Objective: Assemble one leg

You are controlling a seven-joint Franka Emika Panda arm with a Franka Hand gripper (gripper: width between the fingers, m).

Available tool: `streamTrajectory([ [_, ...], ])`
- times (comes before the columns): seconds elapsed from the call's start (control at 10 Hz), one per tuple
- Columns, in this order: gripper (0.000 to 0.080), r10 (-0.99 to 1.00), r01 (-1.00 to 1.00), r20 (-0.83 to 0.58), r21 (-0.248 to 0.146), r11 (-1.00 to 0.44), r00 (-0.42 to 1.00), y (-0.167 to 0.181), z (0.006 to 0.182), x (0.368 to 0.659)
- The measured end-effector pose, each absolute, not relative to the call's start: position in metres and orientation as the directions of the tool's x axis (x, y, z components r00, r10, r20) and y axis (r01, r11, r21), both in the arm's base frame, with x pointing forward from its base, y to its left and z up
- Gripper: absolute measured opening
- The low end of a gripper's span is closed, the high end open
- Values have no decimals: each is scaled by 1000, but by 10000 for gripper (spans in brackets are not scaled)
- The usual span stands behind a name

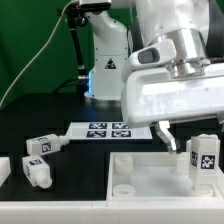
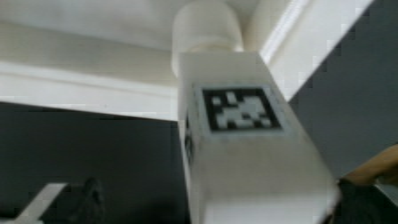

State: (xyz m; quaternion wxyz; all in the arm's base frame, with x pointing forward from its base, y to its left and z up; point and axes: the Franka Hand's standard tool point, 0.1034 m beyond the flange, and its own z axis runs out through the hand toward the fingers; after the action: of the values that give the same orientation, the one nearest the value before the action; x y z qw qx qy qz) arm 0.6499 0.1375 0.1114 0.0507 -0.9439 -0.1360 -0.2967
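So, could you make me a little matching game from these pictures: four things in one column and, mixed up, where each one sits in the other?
Things:
1. upright leg
2. two loose legs
3. marker board
4. tabletop

Places:
A. flat on the dark table, just in front of the arm's base
B. resting on the table at the exterior view's left
C. standing at the exterior view's right, tag facing the camera
D. large white piece at the exterior view's lower right

Pairs: 1-C, 2-B, 3-A, 4-D.
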Motion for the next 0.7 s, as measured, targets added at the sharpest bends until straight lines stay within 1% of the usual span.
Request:
streamTrajectory([
  [0.1, 648, 238, 295, 519, -28, -955, 821, 141, 103, 645],
  [0.5, 649, 288, 320, 261, -88, -943, 921, 153, 105, 641],
  [0.6, 649, 276, 301, 209, -100, -948, 938, 153, 106, 639],
  [0.7, 649, 232, 248, 146, -101, -964, 962, 150, 110, 638],
])
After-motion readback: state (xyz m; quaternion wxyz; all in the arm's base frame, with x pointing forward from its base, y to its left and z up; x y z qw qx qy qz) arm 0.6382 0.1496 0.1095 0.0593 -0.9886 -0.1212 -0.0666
